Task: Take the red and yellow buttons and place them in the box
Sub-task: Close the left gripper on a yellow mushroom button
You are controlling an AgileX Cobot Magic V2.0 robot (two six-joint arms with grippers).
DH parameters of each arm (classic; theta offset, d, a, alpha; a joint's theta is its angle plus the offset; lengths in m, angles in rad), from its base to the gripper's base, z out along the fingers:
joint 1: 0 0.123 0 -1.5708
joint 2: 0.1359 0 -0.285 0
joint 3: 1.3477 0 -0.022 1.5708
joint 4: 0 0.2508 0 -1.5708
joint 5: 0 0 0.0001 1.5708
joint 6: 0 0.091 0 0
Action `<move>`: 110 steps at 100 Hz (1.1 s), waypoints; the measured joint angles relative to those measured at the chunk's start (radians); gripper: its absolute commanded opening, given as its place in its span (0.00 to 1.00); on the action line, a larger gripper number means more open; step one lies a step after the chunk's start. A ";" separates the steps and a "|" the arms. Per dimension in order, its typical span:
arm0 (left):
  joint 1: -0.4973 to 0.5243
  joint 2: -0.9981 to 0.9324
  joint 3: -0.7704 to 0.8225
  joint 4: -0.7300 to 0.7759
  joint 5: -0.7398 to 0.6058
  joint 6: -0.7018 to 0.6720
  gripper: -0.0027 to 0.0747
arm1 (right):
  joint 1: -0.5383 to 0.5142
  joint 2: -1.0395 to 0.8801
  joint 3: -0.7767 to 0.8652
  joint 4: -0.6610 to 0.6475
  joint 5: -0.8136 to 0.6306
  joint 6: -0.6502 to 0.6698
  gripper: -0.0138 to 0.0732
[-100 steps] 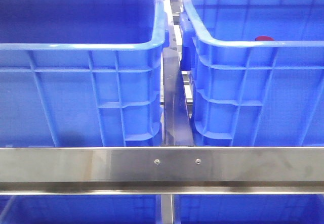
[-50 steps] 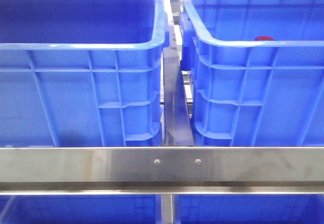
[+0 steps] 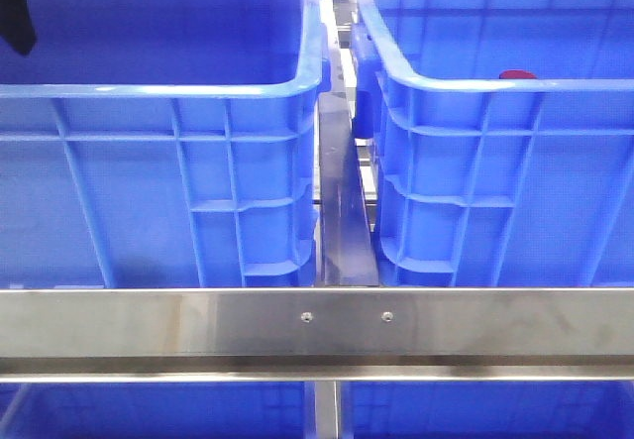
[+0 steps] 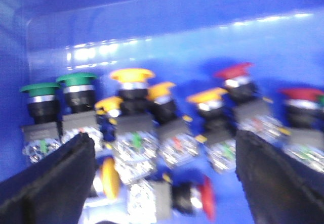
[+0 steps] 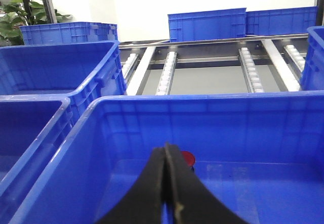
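Observation:
In the left wrist view my left gripper is open and empty, its dark fingers wide apart above a pile of push buttons on a blue crate floor. Yellow buttons and red buttons stand upright in a row. One red button and one yellow button lie on their sides between the fingers. A dark part of the left arm shows over the left crate. My right gripper is shut and empty above the right crate, in front of a red button, which also shows in the front view.
Green buttons stand at one end of the row. A steel rail crosses in front of both crates. More blue crates and roller tracks lie beyond. The left wrist view is blurred.
A dark part of the left arm has come into the top left of the front view, over the left crate. The crates and the red button have not moved.

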 measured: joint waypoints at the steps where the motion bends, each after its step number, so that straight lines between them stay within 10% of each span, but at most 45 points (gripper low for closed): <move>1: 0.002 0.003 -0.002 0.000 0.000 0.000 0.72 | 0.000 0.000 0.000 0.000 0.000 0.000 0.08; 110: 0.031 0.241 -0.020 0.006 -0.029 -0.003 0.68 | 0.000 0.000 0.000 0.000 0.001 0.000 0.08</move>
